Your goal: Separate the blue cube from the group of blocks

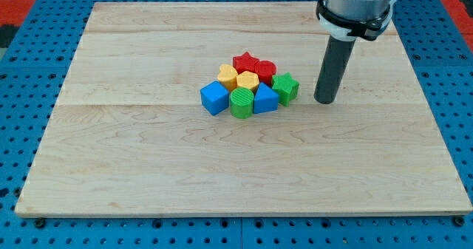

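Currently: rod upright over wooden tabletop (148, 175), tip (325, 101) down at board level, standing just off the view's right of the cluster, apart from it. No claw fitted, so nothing spread or pinched to report; only the bare rod end.

Cluster near board centre, blocks packed touching. Blue cube (213, 97) at the far view's-left edge, its left and bottom faces open to bare board. Green cylinder (241, 103) right beside it, touching. Then a second blue block (265, 99), shape unclear, and a green block (285, 88) at the right edge, nearest the tip. Behind: yellow block (228, 76), yellow heart-like block (247, 80), red star (244, 61), red block (266, 69).

Key relation: cube lies to the view's left of tip, whole group in between. Straight push leftward would likely shove everything together. Judged better: circle round by top or bottom, enter the seam between cube and green cylinder, drive cube leftward. Risk: cylinder dragged along.
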Tool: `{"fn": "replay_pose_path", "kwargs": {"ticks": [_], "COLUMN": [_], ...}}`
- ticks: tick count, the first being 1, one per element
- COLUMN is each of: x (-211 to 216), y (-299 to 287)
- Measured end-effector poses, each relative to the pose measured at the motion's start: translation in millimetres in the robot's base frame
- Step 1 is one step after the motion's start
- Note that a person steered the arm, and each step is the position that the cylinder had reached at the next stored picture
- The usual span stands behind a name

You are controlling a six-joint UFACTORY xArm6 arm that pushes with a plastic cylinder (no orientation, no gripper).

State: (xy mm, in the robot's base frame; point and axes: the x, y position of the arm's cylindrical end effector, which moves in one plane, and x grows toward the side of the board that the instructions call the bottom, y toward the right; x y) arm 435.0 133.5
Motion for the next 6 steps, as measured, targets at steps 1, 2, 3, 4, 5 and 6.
{"fn": "replay_pose_path", "kwargs": {"ticks": [1,2,3,4,5,6], "x": [0.0,4.0,6.9,50.9,97.5,91.5], "y": [0.1,-3.1,-3.1,7.7,-14.9,-74.7]}}
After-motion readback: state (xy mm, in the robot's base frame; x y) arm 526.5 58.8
